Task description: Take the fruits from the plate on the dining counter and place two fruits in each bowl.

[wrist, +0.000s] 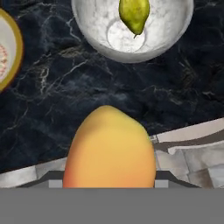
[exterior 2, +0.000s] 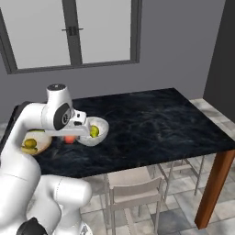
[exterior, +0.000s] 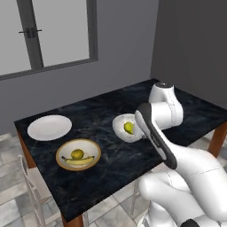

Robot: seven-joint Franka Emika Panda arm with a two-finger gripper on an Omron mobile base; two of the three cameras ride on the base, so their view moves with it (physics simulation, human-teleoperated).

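Observation:
My gripper (exterior 2: 70,136) is shut on the red-orange round fruit (wrist: 109,148), which hangs over the dining counter (exterior: 97,111). The fruit (exterior 2: 69,140) is just short of the deep white bowl (wrist: 170,26), between the two bowls. That white bowl (exterior: 119,126) holds the yellow-green pear (wrist: 134,14). The tan-rimmed shallow bowl (exterior: 60,150) holds the banana (exterior: 79,160) and the olive-yellow fruit (exterior: 77,154). At the counter's far left lies the flat white plate (exterior: 49,127), bare. My fingertips show on either side of the held fruit in the hand view.
A pale chair (exterior 2: 133,193) stands tucked under the counter's near side, and another (exterior: 33,186) at its left end. A reddish wooden leg (exterior 2: 213,188) holds up the right corner. Grey walls and a window lie behind.

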